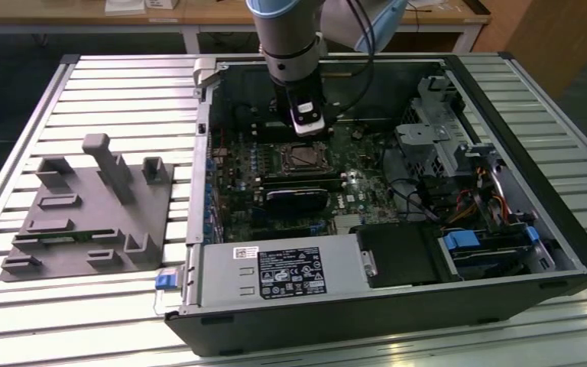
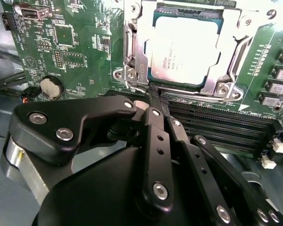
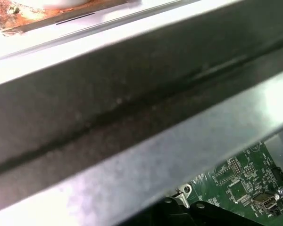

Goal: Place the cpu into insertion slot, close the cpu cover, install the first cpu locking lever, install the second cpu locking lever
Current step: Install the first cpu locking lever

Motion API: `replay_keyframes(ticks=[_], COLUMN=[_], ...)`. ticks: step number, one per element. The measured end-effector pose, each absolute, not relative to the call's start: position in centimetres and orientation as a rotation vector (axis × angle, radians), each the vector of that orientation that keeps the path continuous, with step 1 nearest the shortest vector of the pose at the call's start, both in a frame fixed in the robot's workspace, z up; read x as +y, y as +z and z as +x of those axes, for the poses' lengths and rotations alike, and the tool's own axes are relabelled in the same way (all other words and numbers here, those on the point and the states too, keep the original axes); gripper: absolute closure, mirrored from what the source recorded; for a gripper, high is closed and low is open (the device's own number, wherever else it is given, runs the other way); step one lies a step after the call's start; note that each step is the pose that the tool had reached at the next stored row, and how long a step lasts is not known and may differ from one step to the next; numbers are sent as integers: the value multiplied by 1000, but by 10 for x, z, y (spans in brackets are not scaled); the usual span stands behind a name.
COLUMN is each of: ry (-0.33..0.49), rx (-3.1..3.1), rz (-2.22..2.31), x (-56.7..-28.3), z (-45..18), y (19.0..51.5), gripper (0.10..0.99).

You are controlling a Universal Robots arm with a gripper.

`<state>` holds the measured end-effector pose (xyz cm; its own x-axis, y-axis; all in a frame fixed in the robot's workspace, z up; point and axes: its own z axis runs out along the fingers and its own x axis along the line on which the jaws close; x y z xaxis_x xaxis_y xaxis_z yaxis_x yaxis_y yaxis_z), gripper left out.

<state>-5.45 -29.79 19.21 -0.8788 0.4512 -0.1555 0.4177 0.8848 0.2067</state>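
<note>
Slatted metal table, carrying all items. Open black computer case lying on its side on the table. Grey moulded fixture on the table, at the exterior view's left of the case and apart from it. Grey labelled power-supply box inside the case at its near edge. Robot arm reaching down into the case from above. Green motherboard on the case floor. Black claw, its two fingers pressed together at the tips with nothing visible between them; the tips hang at one corner of the socket frame, just beside it, and contact cannot be told. Long black memory slots beside the claw, running parallel to the nearest socket edge. Insertion slot near the middle of the board, just beyond the claw. Cpu cover, a silvery plate lying flat and closed over the slot. Cpu seated in the slot, showing through the cover's cut-out, just beyond the fingertips; it lies flat, metal top upward, being square with no long axis, edges parallel to the frame.
</note>
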Motion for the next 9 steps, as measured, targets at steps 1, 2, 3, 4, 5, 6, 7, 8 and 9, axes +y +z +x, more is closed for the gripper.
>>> replay_keyframes(ticks=[1,2,3,4,5,6,7,8,9], ry=[248,248,248,248,248,248,248,248,248], rx=[2854,2854,2854,2854,2854,2854,2855,2854,2854], rz=[665,665,665,665,665,665,665,665,665], x=[-298,-298,-298,-298,-298,-298,-298,-298,-298], z=[-54,-54,-54,-54,-54,-54,-54,-54,-54], y=[192,193,194,195,196,197,199,200,202], gripper=[980,980,980,980,980,980,980,980,980])
